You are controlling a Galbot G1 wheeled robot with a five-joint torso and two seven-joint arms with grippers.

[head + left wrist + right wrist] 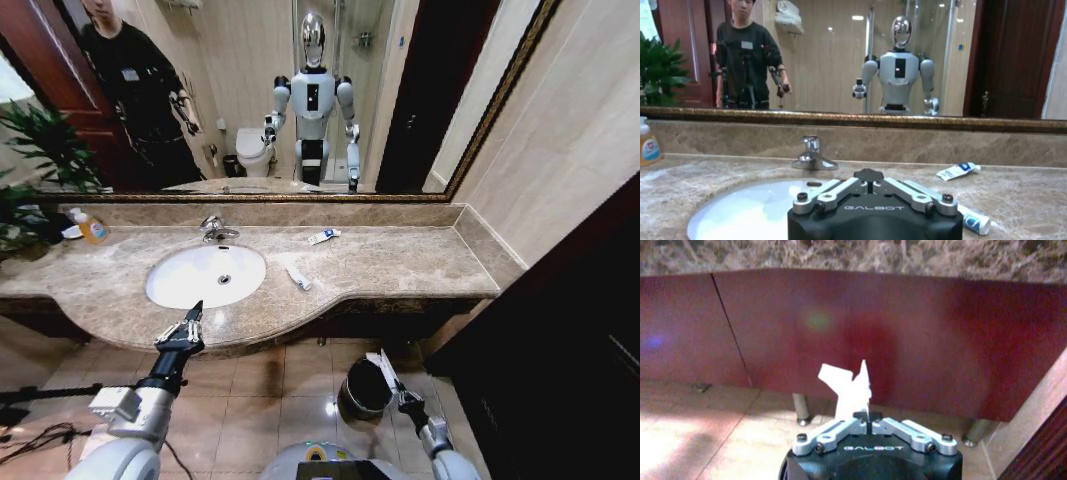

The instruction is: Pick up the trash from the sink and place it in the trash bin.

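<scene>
GALBOT lettering on both hands | right hand (863,415) pinches white sachet (848,387) | left hand (188,322) clenched, empty

**Left gripper at the front of the sink**

The left gripper (872,186) sits well above the brown marble counter (707,175), at the near rim of the white sink (753,210). Beyond the sink stands the chrome faucet (812,155). On the counter just beside the sink lies a white tube (967,215) with a blue end, partly hidden by the gripper. Farther from the sink, near the backsplash, lies a blue-and-white packet (958,170). An orange-liquid bottle (648,147) stands well apart from the sink, on the faucet's other side.
</scene>
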